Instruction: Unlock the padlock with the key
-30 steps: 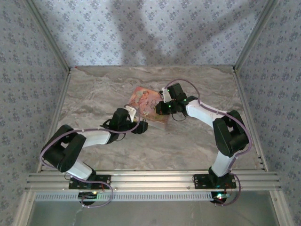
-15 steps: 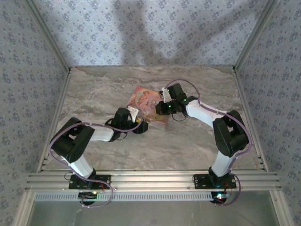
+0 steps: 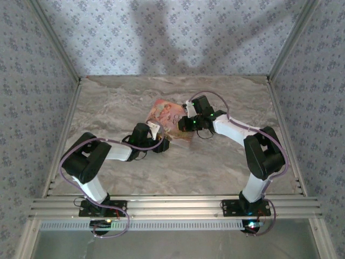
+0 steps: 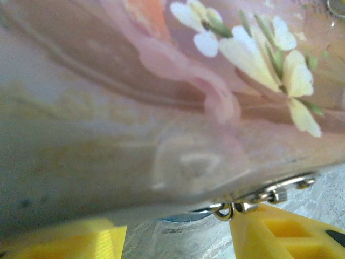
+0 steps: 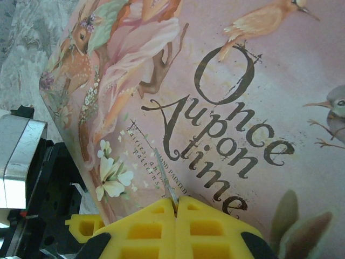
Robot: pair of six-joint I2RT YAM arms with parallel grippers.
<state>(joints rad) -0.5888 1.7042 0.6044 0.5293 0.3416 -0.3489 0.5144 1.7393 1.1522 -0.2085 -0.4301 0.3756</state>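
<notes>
padlock too blurred or hidden to pick out; a small metal clasp (image 4: 264, 195) hangs at the pink box's (image 4: 135, 108) lower edge, just above the left claw (image 4: 178, 234), whose fingers stand apart, gripping nothing. right claw (image 5: 176, 208) is pinched closed on the key (image 5: 166, 181), over the box lid. marble table (image 3: 215, 162) underneath.

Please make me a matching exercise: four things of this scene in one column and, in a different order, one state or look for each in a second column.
Column one:
1. left gripper
2. right gripper
3. pink box
4. table

Column two:
A. marbled grey-brown surface
B. fingers apart beside a metal clasp
C. fingers shut on a thin metal piece
D. printed with "Once upon a time"

Pairs: 1-B; 2-C; 3-D; 4-A
</notes>
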